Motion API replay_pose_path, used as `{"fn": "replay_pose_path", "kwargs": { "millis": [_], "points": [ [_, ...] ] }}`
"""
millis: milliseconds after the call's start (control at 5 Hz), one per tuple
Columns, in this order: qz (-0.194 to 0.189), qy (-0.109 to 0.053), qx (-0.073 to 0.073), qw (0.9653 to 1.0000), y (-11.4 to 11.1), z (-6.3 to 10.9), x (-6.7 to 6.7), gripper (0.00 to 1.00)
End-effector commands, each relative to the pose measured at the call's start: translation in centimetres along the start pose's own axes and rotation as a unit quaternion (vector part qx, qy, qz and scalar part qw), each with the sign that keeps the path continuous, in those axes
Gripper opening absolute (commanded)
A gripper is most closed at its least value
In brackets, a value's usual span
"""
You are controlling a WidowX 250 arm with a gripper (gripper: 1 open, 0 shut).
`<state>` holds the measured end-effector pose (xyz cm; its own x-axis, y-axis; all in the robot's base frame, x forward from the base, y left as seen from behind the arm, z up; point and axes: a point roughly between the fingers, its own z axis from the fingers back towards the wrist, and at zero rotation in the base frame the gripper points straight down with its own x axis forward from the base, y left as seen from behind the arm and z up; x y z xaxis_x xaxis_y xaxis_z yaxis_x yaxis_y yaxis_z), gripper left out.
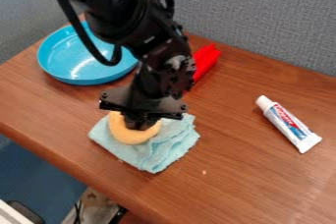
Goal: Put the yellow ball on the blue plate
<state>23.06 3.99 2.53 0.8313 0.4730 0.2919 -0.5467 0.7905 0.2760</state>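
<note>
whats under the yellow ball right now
The yellow ball rests on the pale teal cloth, which lies on the wooden table. The gripper covers the ball's top, so its grip is hidden.

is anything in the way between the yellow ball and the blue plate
Nothing visible blocks that path. The yellow ball sits on the pale teal cloth under the gripper, and the blue plate lies up and to the left across bare wooden table. The red object and toothpaste tube lie off to the right.
</note>
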Motion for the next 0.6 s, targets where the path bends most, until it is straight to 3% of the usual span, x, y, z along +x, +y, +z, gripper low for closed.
{"fn": "replay_pose_path", "kwargs": {
  "millis": [0,200,400],
  "points": [
    [0.007,0.087,0.054,0.9947,2.4,-2.9,-2.7,1.00],
    [0.011,0.087,0.040,0.9954,2.6,-1.9,-2.3,0.00],
    [0.015,0.087,0.022,0.9958,2.8,-0.7,-1.8,0.00]
  ]
}}
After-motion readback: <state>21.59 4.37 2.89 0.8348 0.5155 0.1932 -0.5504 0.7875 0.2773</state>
